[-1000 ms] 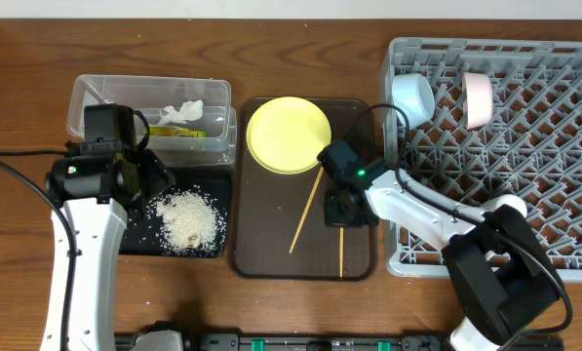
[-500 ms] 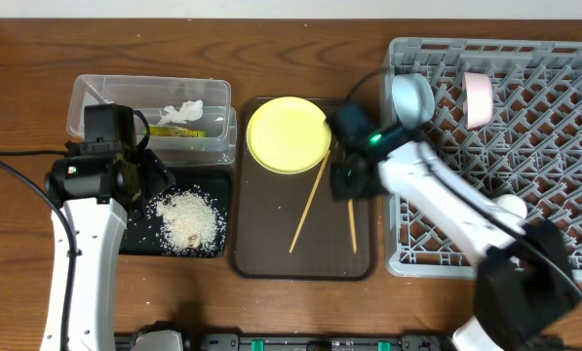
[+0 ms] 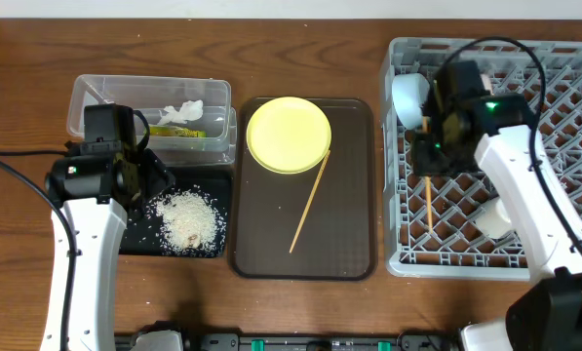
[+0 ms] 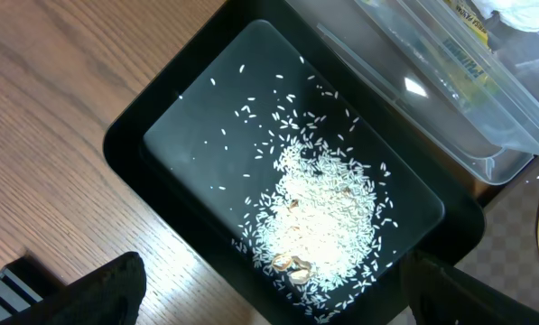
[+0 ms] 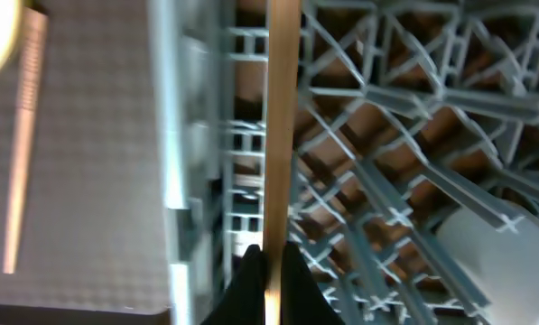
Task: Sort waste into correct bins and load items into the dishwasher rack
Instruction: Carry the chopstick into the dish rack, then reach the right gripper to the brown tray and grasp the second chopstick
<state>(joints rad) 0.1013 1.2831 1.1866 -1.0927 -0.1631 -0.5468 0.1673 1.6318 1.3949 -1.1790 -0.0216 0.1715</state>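
My right gripper (image 3: 433, 138) is shut on a thin wooden chopstick (image 3: 428, 195) and holds it over the left part of the grey dishwasher rack (image 3: 554, 253). In the right wrist view the chopstick (image 5: 283, 126) runs up from the shut jaws (image 5: 269, 271) above the rack lattice (image 5: 386, 181). A second chopstick (image 3: 310, 203) lies on the brown serving tray (image 3: 354, 244), below the yellow plate (image 3: 289, 135). A light blue bowl (image 3: 409, 97) and a white bowl (image 3: 492, 220) sit in the rack. My left gripper (image 3: 142, 180) is open over the rice (image 4: 323, 217) in the black tray (image 4: 134, 135).
The clear tub (image 3: 96, 97) at the back left holds the yellow-green wrapper (image 3: 178, 130) and the white tissue (image 3: 185, 109). It touches the black tray (image 3: 135, 239), which holds the rice (image 3: 188, 216). The cup is hidden behind my right arm. Bare wooden table surrounds everything.
My right gripper has lifted one chopstick off the brown tray and carried it right, over the rack. The left arm has not moved.
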